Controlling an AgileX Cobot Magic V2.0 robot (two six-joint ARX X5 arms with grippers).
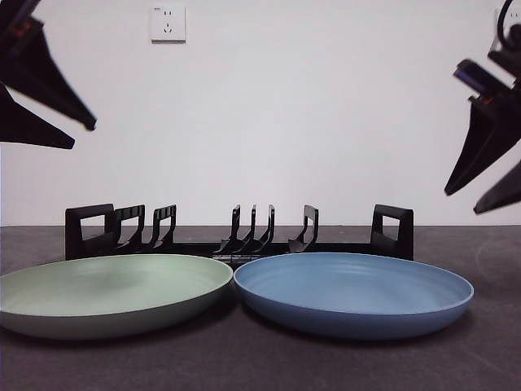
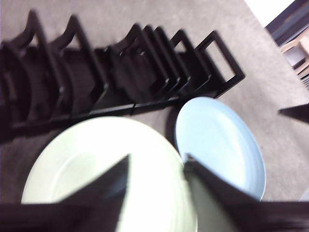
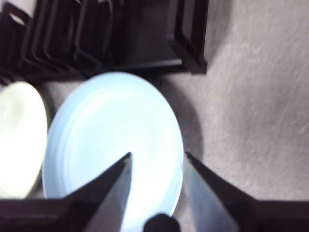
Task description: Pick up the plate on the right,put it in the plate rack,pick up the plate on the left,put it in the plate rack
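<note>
Two plates lie side by side on the dark table: a green plate (image 1: 114,293) on the left and a blue plate (image 1: 354,293) on the right, rims almost touching. Just behind them stands the long black plate rack (image 1: 236,240), its slots empty. My left gripper (image 1: 81,134) hangs high at the left, open, above the green plate (image 2: 87,159) in its wrist view. High on the right side my right gripper (image 1: 462,202) is open too, over the blue plate (image 3: 111,130). Neither gripper holds anything. Both wrist views are blurred.
A white wall with a socket (image 1: 168,23) rises behind the table (image 1: 488,261). Bare tabletop lies to the right of the blue plate and the rack (image 3: 111,38). The other arm's black tip (image 2: 294,112) shows in the left wrist view.
</note>
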